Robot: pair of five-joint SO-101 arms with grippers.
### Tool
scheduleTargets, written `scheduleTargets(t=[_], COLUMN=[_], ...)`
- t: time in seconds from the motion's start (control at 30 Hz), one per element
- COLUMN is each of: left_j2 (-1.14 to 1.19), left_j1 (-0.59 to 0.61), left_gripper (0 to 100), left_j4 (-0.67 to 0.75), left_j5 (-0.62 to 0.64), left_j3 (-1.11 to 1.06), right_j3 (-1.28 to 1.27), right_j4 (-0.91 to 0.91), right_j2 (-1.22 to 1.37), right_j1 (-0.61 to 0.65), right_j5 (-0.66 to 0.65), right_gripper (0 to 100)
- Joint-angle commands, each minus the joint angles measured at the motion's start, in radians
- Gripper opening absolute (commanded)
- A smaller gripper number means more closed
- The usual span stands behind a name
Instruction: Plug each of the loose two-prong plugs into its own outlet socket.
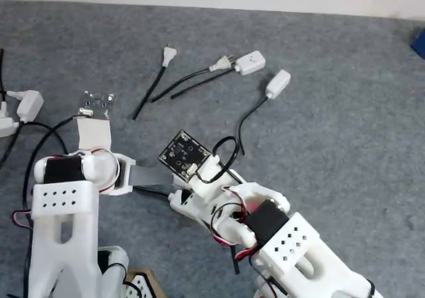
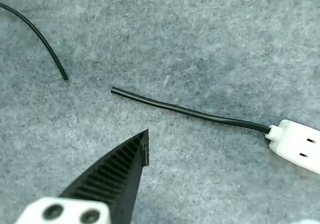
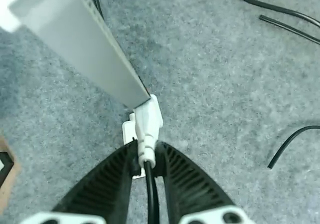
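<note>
From above: left arm (image 1: pixel 63 198) and right arm (image 1: pixel 279 238) low over the grey table (image 1: pixel 345 178), wrists close together. Between them, a flat grey bar (image 1: pixel 151 176) reaching from the left wrist toward the right one. Well ahead of both, a loose two-prong plug (image 1: pixel 169 54) alone on its black cord, not yet in any outlet. Beside it, a second plug (image 1: pixel 222 64) nose-to-end with a white socket (image 1: pixel 251 62): touching, but impossible to tell whether seated. Further along, a far socket (image 1: pixel 277 83), black cord curling back to end near the right wrist.

From the left wrist: left gripper (image 2: pixel 210 174) spread wide and empty, with one black ribbed finger (image 2: pixel 117 179) over bare table, judged idle. Near it, a cut cord (image 2: pixel 200 114) leading to a corded socket (image 2: pixel 297 146). Hard to say which of the sockets seen from above. Two slots on its face dark and vacant.

From the right wrist: right gripper (image 3: pixel 145 151) clenched on a white plug (image 3: pixel 148 116). Pinched at the neck, cord running back between the jaws, likely to keep the prongs forward and free for pushing in. Grey bar's end right at the plug's nose, perhaps as a brace. Just beside the plug, a white block (image 3: pixel 128 131), mostly hidden; socket or not, cannot tell.
</note>
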State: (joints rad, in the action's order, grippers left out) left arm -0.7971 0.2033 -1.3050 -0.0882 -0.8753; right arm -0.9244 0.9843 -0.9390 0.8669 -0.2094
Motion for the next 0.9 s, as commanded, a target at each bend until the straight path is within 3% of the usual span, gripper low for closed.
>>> scheduleTargets(t=[0.0, 0.13, 0.3, 0.67, 0.73, 0.87], left_j2=[-0.001, -0.008, -0.001, -0.001, -0.001, -0.001], left_j1=[-0.024, 0.001, 0.13, 0.285, 0.306, 0.352], left_gripper=[55, 55, 55, 55, 55, 55], left_j4=[0.014, 0.037, 0.166, 0.298, 0.307, 0.31], left_j5=[-0.003, -0.003, 0.002, -0.003, -0.003, -0.005], left_j3=[-0.008, -0.007, -0.016, -0.114, -0.127, -0.142], right_j3=[0.076, 0.077, 0.142, 0.823, 0.908, 0.967], right_j4=[0.005, 0.048, 0.182, 0.645, 0.671, 0.676], right_j2=[-0.024, -0.022, 0.012, 0.737, 0.814, 0.931], right_j1=[-0.015, -0.015, -0.015, -0.008, -0.012, -0.015], right_j5=[0.014, 0.012, 0.003, -0.018, 0.037, 0.276], right_gripper=[0.7, 0.7, 0.7, 0.7, 0.7, 0.7])
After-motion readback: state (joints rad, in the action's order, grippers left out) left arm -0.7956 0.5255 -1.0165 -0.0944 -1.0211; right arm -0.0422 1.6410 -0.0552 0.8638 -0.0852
